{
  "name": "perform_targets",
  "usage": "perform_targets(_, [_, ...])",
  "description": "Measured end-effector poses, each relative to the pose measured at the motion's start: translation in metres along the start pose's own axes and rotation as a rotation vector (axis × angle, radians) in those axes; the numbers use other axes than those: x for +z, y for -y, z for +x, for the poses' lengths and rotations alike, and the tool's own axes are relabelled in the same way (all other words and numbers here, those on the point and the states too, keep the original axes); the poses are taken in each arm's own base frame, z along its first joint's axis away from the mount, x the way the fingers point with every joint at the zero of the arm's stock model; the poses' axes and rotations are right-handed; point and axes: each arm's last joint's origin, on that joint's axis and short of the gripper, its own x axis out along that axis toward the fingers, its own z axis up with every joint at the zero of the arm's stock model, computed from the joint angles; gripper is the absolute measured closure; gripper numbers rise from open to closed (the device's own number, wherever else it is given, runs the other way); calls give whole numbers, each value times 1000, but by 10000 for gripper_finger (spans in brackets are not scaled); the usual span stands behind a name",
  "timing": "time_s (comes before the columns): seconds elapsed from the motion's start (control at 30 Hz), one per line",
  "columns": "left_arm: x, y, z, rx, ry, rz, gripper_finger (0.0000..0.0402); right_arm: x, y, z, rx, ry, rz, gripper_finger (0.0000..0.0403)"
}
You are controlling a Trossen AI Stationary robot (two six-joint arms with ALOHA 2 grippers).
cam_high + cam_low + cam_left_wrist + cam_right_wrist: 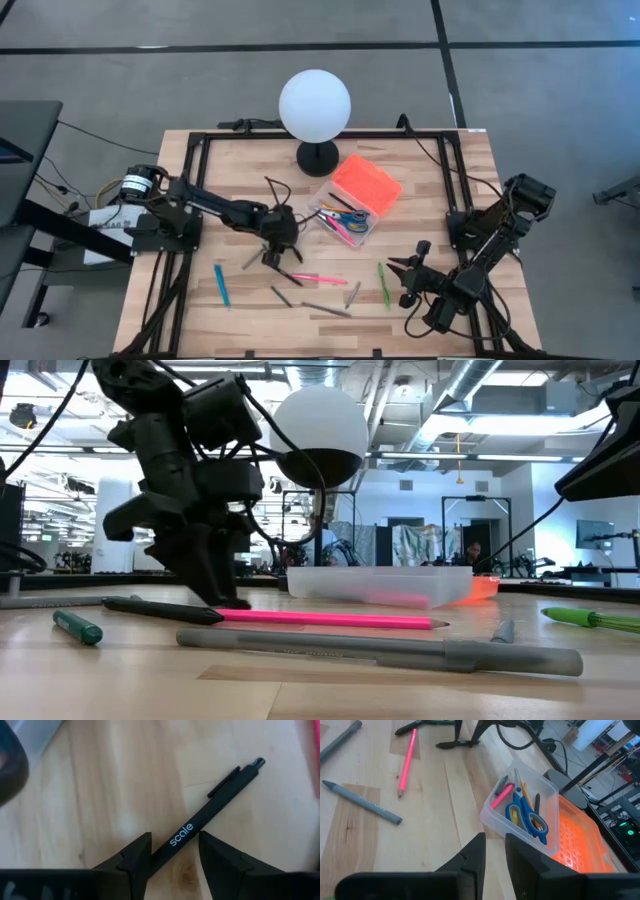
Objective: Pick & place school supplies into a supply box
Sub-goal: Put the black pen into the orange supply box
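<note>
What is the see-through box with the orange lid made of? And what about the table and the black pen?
The see-through box looks like clear plastic: the scissors show through its wall. Its orange ribbed lid seems glossy plastic too. The table looks like pale wooden planks with visible grain. The black pen between the left gripper fingers looks like matte plastic, though metal is possible.

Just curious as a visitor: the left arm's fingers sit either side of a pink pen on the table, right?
Not quite: the pen between the left gripper's fingers is black, not pink, as the left wrist view shows. The pink pencil lies beside it, untouched.
</note>
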Motion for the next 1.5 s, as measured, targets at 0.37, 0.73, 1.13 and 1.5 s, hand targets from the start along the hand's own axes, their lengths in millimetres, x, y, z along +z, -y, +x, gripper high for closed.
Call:
perform_targets(0.37, [-3,5,0,22,-40,-34,345,0,0,0,0,0,0,336])
perform_targets(0.73, [12,22,-5,78,-23,30,377,-1,0,0,-1,-1,-1,336])
perform_targets(1.13, [74,18,-35,295,196,137,380,-8,2,3,-12,-9,1,336])
perform_targets(1.5, [101,-24,-47,424,357,278,378,-8,2,3,-9,-6,9,336])
